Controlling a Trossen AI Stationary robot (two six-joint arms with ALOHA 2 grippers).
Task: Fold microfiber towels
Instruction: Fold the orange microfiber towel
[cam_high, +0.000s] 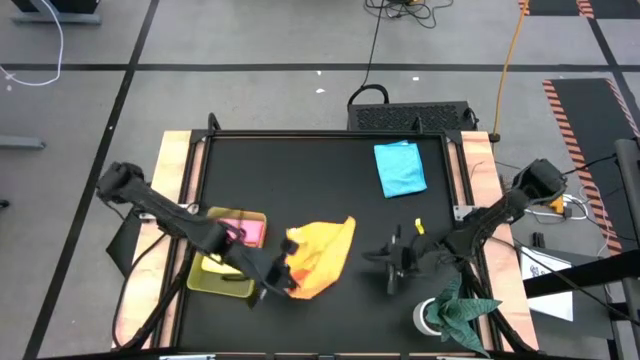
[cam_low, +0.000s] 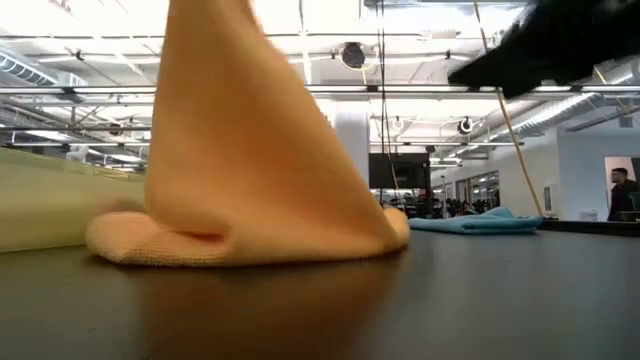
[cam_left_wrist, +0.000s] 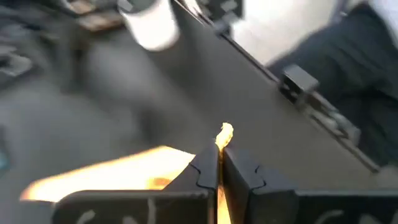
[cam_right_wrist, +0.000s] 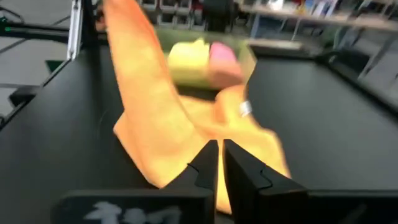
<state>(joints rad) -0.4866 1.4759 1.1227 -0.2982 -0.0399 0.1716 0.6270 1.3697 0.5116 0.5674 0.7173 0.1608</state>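
Rising to a peak, orange towel (cam_low: 240, 170) hangs from left hand (cam_left_wrist: 219, 163).

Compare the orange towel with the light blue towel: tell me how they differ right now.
The orange towel is lifted at one corner by the left claw, rising into a peak; the light blue towel lies flat, untouched. Orange sits near the table's front, by the tray; blue lies toward the back. Both are small soft cloths on the black table.
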